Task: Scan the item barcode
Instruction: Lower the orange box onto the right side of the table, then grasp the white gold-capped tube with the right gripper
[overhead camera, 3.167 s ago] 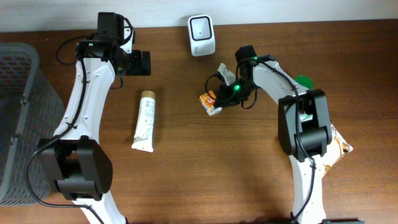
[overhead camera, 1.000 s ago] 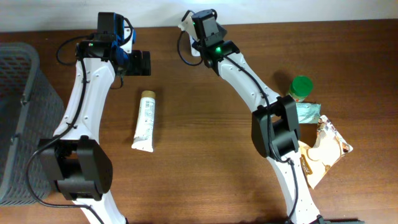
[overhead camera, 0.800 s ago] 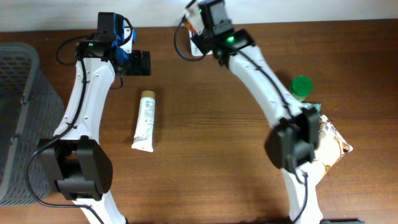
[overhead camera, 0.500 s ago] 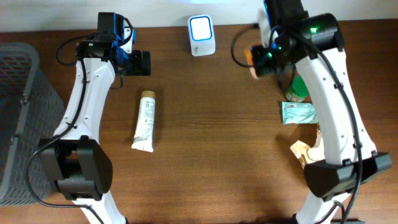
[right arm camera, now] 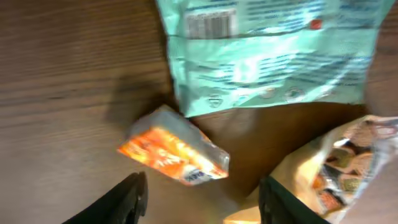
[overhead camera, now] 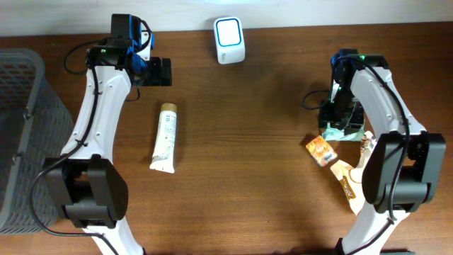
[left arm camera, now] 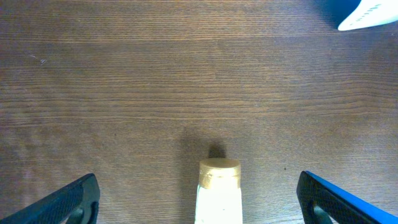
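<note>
Right arm swung from the scanner (overhead camera: 230, 30) at 12 o'clock over to 3 o'clock. Orange packet (overhead camera: 320, 151) was out of the jaws, flat on the table (overhead camera: 248, 184), at 7 o'clock of the teal pouch (overhead camera: 343, 132). Right gripper (right arm camera: 202, 202) stood apart above it, empty. Left gripper (overhead camera: 161, 71) was wide apart over the tube (overhead camera: 165, 138) cap.
</note>
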You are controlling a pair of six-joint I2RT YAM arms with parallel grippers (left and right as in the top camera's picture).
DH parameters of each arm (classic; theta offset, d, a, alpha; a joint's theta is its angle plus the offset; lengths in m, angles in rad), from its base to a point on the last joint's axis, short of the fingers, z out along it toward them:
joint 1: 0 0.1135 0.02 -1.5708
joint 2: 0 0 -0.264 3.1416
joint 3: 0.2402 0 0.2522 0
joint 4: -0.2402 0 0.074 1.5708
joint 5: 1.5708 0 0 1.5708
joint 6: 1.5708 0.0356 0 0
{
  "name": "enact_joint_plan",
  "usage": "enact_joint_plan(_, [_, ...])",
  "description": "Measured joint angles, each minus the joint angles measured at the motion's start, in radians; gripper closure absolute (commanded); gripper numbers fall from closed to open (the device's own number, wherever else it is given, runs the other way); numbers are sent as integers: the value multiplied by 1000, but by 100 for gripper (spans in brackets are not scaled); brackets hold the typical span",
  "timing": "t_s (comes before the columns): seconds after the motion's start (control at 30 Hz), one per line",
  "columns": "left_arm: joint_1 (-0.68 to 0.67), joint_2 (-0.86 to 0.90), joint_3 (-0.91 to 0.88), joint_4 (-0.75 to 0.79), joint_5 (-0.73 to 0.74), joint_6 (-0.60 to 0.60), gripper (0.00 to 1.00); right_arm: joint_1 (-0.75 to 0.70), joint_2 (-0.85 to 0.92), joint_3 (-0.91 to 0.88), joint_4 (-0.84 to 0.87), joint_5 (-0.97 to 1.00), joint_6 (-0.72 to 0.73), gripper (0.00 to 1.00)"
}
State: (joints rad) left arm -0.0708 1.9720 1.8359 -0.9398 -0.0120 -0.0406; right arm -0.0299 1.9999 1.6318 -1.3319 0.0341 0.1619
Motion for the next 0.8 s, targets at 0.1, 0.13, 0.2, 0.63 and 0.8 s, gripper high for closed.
enact_joint_plan(0.1, [0,0,0,0,0,0,1,3,0,64,-6,-72,-22,37])
enact_joint_plan(0.13, [0,0,0,0,0,0,1,4,0,97,-10,-97,-26,37])
enact_joint_plan(0.2, [0,0,0,0,0,0,1,11,0,169,6,-220,-63,36])
enact_joint_plan(0.63, [0,0,0,-21,5,0,1,498,68,-35,809,-648,386,37])
enact_joint_plan(0.8, [0,0,0,-20,8,0,1,670,179,-55,1006,-649,626,40])
